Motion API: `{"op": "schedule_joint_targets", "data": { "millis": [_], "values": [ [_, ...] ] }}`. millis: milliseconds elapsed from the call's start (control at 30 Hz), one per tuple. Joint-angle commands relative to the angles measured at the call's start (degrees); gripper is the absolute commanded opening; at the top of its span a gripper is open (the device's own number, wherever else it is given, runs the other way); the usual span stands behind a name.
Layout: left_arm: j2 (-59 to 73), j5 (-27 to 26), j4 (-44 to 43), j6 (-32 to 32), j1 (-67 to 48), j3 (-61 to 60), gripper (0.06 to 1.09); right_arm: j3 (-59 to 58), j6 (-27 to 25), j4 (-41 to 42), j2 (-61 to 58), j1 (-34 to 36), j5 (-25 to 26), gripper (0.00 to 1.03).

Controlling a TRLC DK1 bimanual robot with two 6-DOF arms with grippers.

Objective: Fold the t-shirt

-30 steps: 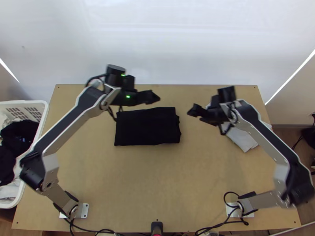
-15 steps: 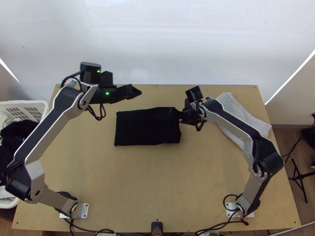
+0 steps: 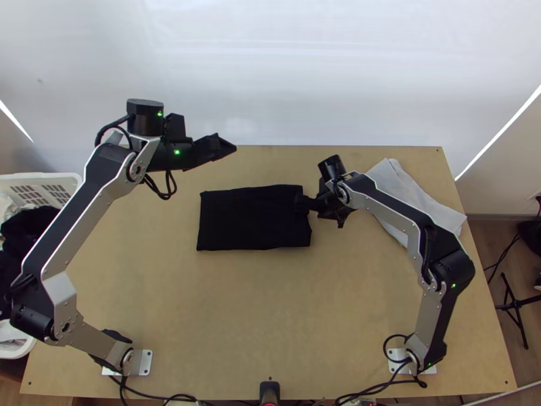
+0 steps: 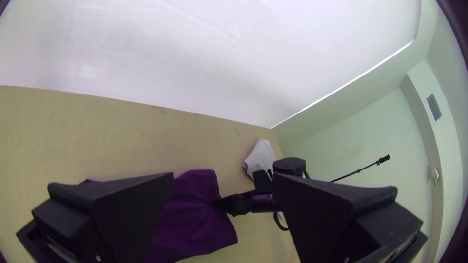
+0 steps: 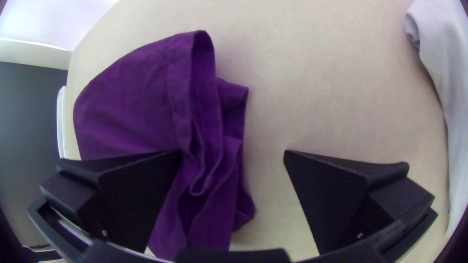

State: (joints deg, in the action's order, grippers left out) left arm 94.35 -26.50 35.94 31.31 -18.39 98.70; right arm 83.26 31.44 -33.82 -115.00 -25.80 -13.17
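Observation:
The t-shirt point(image 3: 250, 218) lies as a dark folded rectangle in the middle of the table, its layered edge toward the right arm. In the right wrist view the t-shirt point(image 5: 141, 102) looks purple, with several loose folds along that edge. My right gripper point(image 3: 301, 203) is at this edge; in its wrist view the right gripper point(image 5: 233, 152) stands open, one finger over the cloth, the other over bare table. My left gripper point(image 3: 230, 147) is up beyond the t-shirt's far edge, off the cloth; in its wrist view the left gripper point(image 4: 223, 175) is open with nothing held.
A folded white cloth point(image 3: 412, 199) lies at the table's far right, partly under the right arm. At the left edge stands a white laundry basket point(image 3: 73, 186) with clothes in it. Bare table point(image 3: 264, 311) stretches between the t-shirt and the near edge.
My right gripper has moved left, away from the white cloth and onto the t-shirt's right edge. My left gripper has drawn back to the left. The t-shirt lies nearly as before.

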Motion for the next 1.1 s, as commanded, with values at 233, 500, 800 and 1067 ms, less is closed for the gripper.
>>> {"op": "schedule_joint_targets", "data": {
  "millis": [233,500,800,1067],
  "values": [
    [1.0,0.0,0.4,0.7,1.0,1.6,1.04,0.1,1.6,2.5,-1.5,-3.7,-3.8,0.92],
    [1.0,0.0,0.4,0.8,1.6,1.7,1.04,2.4,2.6,4.9,-3.5,-6.0,-3.5,0.73],
    [0.9,0.0,0.4,0.9,2.5,1.8,1.04,-0.2,3.6,13.6,3.3,-4.1,1.3,0.03],
    [1.2,-0.1,0.4,0.9,3.8,1.8,1.04,-0.2,5.3,12.9,15.6,0.7,1.3,0.03]
  ]
}}
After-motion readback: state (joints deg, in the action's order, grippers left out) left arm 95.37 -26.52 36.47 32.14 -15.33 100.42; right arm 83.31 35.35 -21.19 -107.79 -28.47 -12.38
